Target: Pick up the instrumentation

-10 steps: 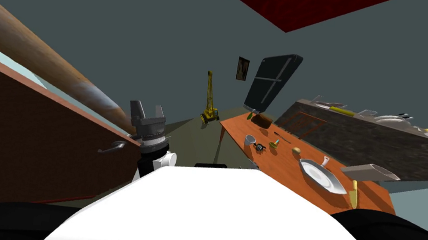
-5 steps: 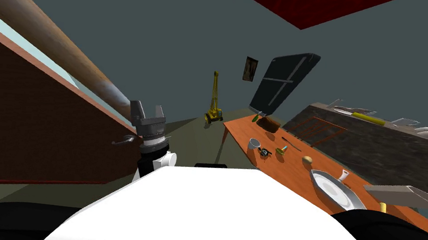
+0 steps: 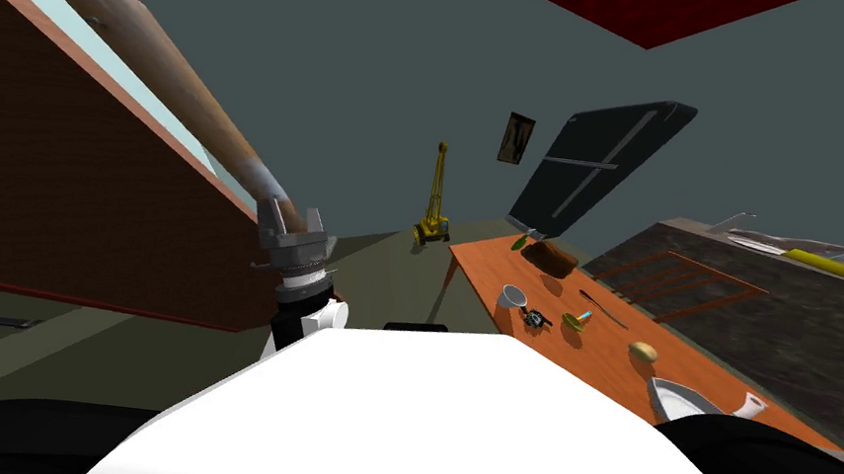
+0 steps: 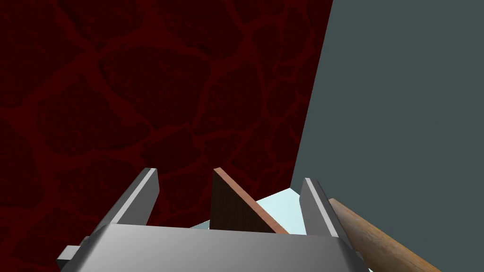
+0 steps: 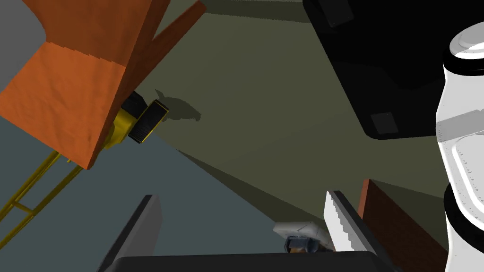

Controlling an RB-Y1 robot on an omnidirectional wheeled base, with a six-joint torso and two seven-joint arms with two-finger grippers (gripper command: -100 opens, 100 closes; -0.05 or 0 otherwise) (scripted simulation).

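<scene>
A small black device lay on an orange table, just beside a grey cup, ahead on the robot's right. The left gripper stood raised by a brown panel, its fingers spread wide and empty. The right gripper was equally wide open and held nothing.

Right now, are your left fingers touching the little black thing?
Apart: head view shows the left gripper far from the black gadget on the orange table.
</scene>
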